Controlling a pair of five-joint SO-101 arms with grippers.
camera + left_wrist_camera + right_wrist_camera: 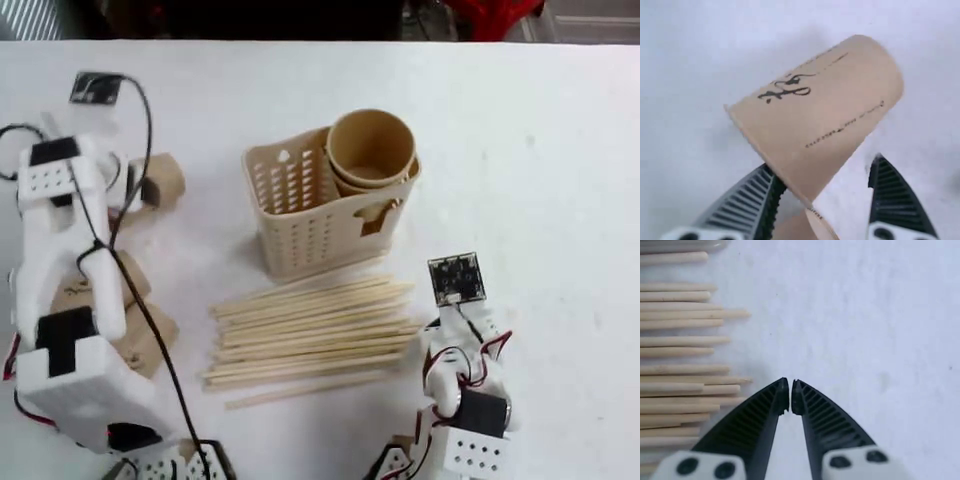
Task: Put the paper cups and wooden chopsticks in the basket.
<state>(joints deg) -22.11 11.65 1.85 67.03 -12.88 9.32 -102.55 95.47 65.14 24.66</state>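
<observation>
A brown paper cup (825, 110) lies on its side on the white table. My left gripper (827, 172) is open and straddles the cup's wall near the rim; one finger (752, 205) touches the rim, the other (892, 200) stands clear of the wall. In the high view this cup (162, 181) lies by the left arm (60, 250). Two stacked cups (371, 150) stand in the cream basket (300, 215). A pile of wooden chopsticks (310, 335) lies in front of the basket. My right gripper (790, 397) is shut and empty, just beside the chopsticks' ends (690, 340).
Brown cup-like shapes (145, 335) lie partly hidden under the left arm. A black cable (150, 320) runs along that arm. The right arm (465, 405) sits at the near edge, right of the chopsticks. Bare table stretches to the right (560, 180).
</observation>
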